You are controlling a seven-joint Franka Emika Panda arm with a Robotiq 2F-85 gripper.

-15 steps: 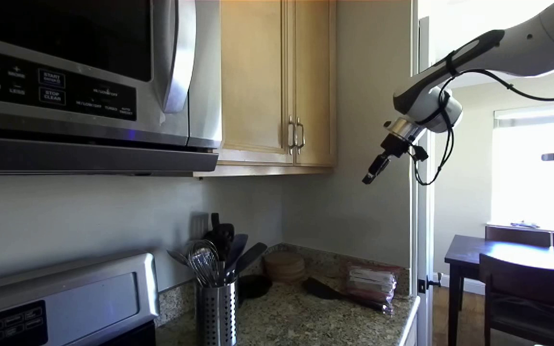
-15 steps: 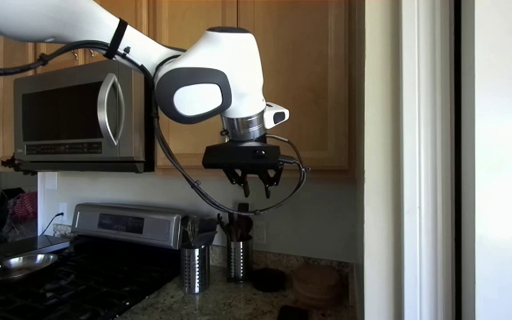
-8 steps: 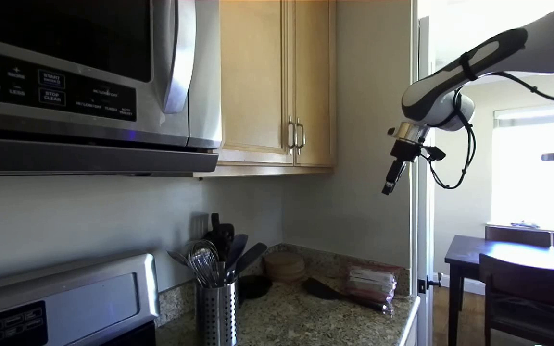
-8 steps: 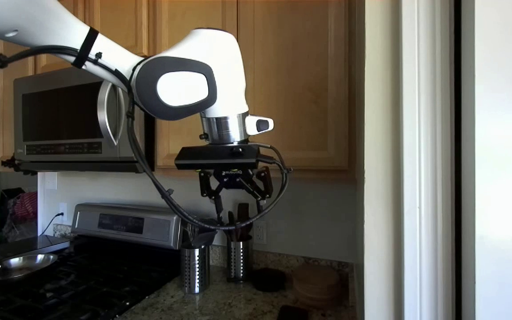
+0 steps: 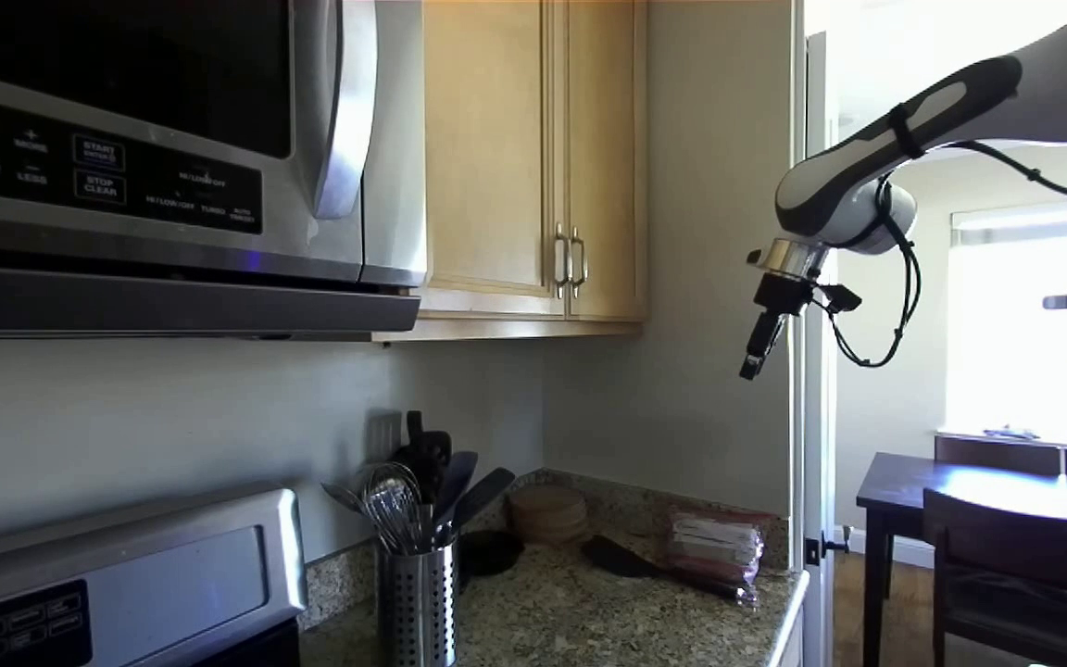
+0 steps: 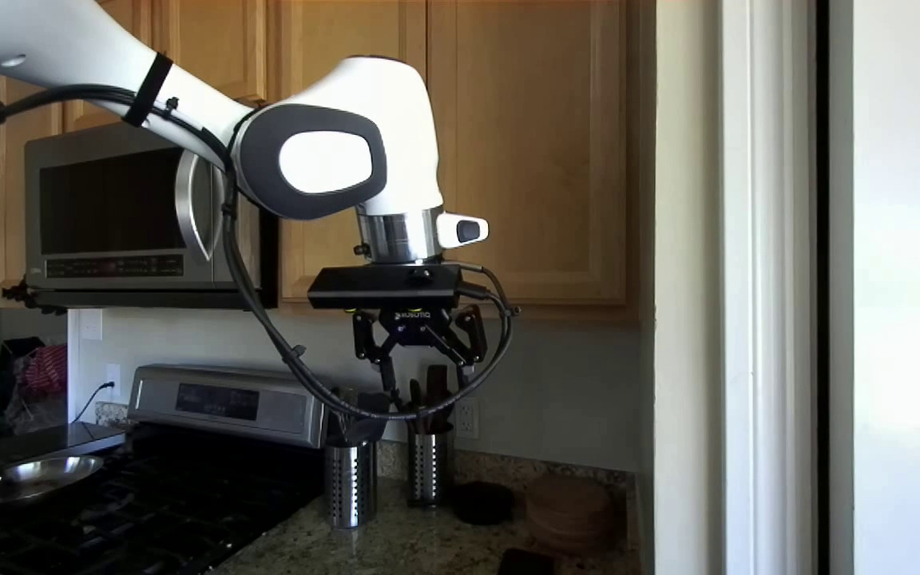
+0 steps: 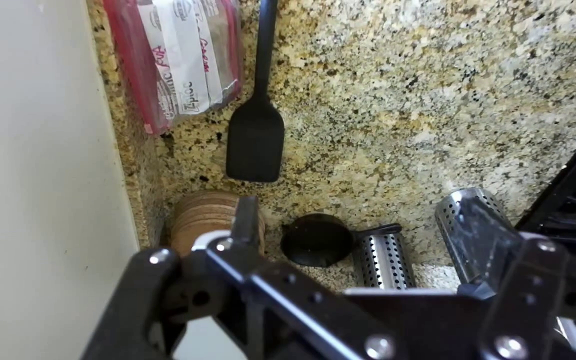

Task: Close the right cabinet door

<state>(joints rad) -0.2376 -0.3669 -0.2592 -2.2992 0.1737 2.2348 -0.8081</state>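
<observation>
As seen in both exterior views, logged the granite counter (image 5: 571, 611) below the fingers (image 7: 490, 240), well apart from them. Located the right cabinet door (image 6: 528, 160) above and behind the fingers in an exterior view; appears closed, flush with the left cabinet door (image 5: 492, 139). Found the microwave (image 6: 116, 208) above and left of the fingers there. Recorded the gripper (image 6: 428, 387) pointing downward at a slight tilt, with fingers spread apart, released. In the wrist view, noted on the counter the round wooden stack (image 7: 203, 212) partly hidden by the picture-left finger, the plastic bag (image 7: 183, 57) beyond it, a perforated steel holder (image 7: 382, 260) seen between the fingers, a second holder (image 7: 449, 230) partly behind the picture-right finger, the black spatula (image 7: 255, 142) ahead, the small black dish (image 7: 315, 240) seen between.
</observation>
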